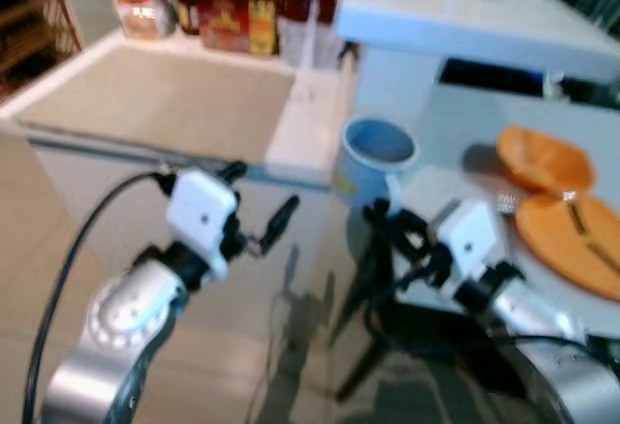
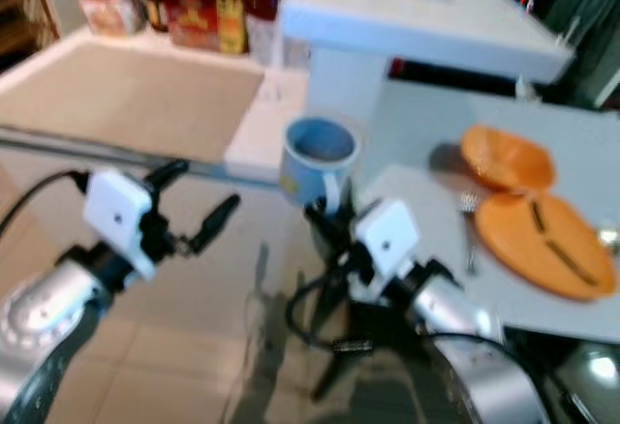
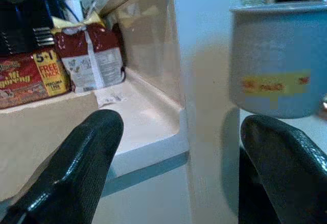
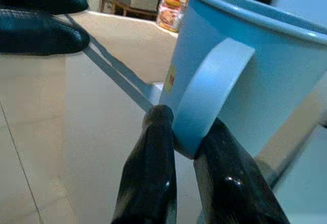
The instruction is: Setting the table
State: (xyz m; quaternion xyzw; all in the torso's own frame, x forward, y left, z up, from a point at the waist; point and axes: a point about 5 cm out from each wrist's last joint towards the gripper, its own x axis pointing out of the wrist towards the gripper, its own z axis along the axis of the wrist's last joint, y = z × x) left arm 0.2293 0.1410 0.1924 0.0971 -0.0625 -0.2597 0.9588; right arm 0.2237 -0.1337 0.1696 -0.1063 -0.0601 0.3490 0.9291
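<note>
Right wrist view: mug handle pinched by R gripper (image 4: 185, 147).

R fingers (image 4: 153, 173) are pressed on either side of the handle's lower end; the blue mug (image 1: 376, 158) is held upright in the air directly ahead of them, at the near corner of the white table (image 1: 465, 124), orange plates (image 1: 567, 230) well to its right. L gripper (image 1: 262, 206), spread and holding nothing, is held apart to the mug's left; R arm is clearly nearer. Handle's long axis runs roughly vertical, facing the robot.

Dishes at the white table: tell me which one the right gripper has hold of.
The light blue mug at the table's corner: the right gripper pinches its handle. The orange bowl and orange plate lie untouched farther right.
</note>
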